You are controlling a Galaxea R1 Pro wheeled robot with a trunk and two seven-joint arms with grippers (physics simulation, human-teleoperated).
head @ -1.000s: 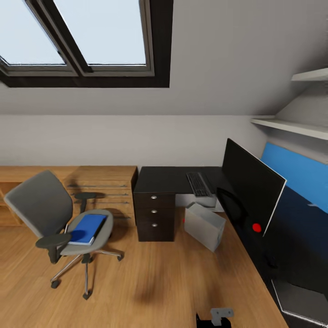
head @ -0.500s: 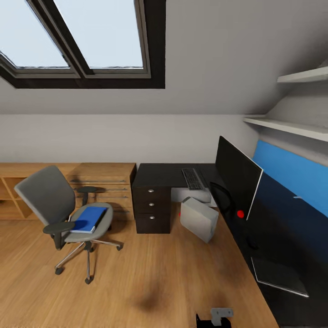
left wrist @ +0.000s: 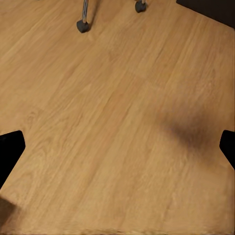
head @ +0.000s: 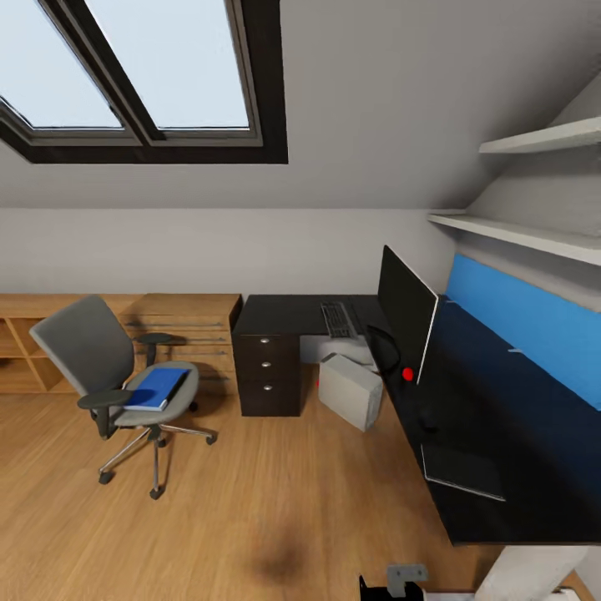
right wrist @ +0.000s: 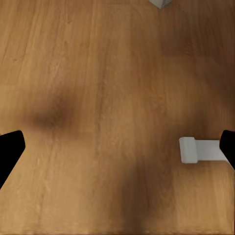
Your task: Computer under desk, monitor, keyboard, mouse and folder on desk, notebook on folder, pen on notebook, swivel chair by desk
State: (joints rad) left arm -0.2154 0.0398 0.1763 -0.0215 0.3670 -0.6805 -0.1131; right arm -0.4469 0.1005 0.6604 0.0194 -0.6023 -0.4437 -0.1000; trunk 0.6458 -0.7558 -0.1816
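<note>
Head view gives me the whole bedroom corner from well back. The swivel chair (head: 113, 384) stands on the wood floor (head: 275, 492) at the left, well apart from the table (head: 467, 417), with the blue folder (head: 156, 388) lying flat on its seat. The L-shaped black table runs along the far wall and down the right side. On its far stretch the keyboard (head: 337, 319) lies just left of the monitor (head: 406, 313), which stands upright on the table at the corner, seen nearly edge-on. The computer (head: 351, 390) sits on the floor in the crook of the table, tilted at an angle to it, just right of the dark drawer unit (head: 269, 376). Nearer to me on the right stretch lies the notebook (head: 462, 471), a thin dark rectangle with a pale edge. I cannot make out the mouse or the pen. A blue wall panel (head: 526, 321) runs behind the right stretch, under two shelves (head: 534, 188), and a light-wood dresser (head: 179, 334) stands at the far left beyond the chair.

In the left wrist view the left claw (left wrist: 117, 149) hangs released over bare floor, its dark fingertips (left wrist: 11, 152) wide apart, two chair casters (left wrist: 82, 25) at the picture's edge. The right claw (right wrist: 117, 147) is likewise released over the floor, holding nothing.
</note>
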